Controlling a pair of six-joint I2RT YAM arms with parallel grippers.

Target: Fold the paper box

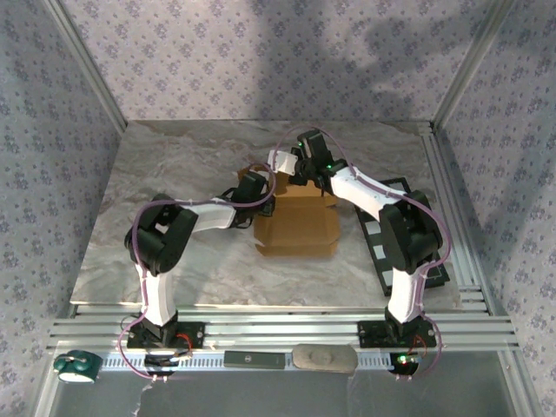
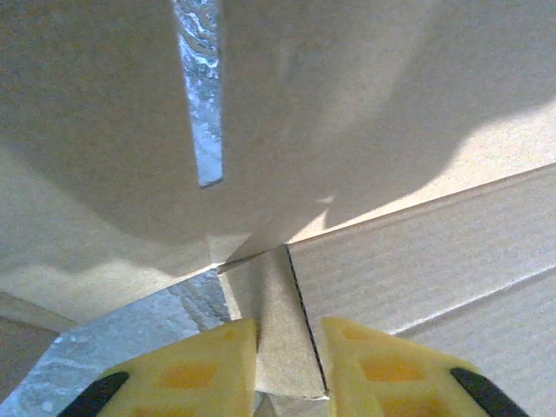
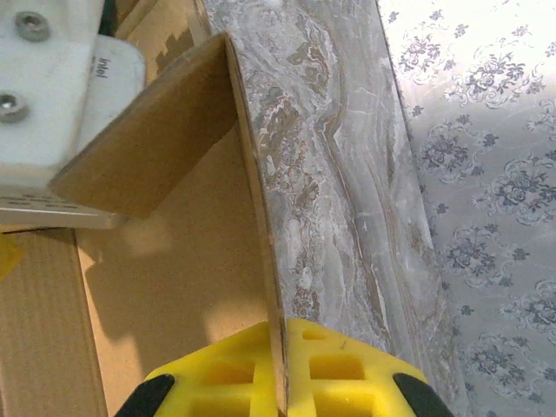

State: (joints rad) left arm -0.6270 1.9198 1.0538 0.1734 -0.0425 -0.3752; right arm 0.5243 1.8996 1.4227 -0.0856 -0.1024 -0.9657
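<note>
Yellow fingers of the right end effector (image 3: 285,373) are pressed together on the thin top edge of one wall of the paper box (image 3: 174,287). That wall stands upright, with the box floor on one side and bare marble on the other. The left end effector (image 2: 289,365) has its fingers on either side of a narrow cardboard tab at a corner of the box. They sit very close to the tab, but I cannot tell whether they actually pinch it.

From above, the box lies half formed on the grey marbled tabletop (image 1: 174,174). The left arm reaches the box's far left corner and the right arm its far side. A black-and-white checkered board (image 1: 375,236) lies just right of the box, under the right arm.

The step in hand looks like raising the walls and setting a corner tab. Next, the tab probably has to be bent inward along its crease while the right side steadies the wall, gently enough not to buckle the thin card.
</note>
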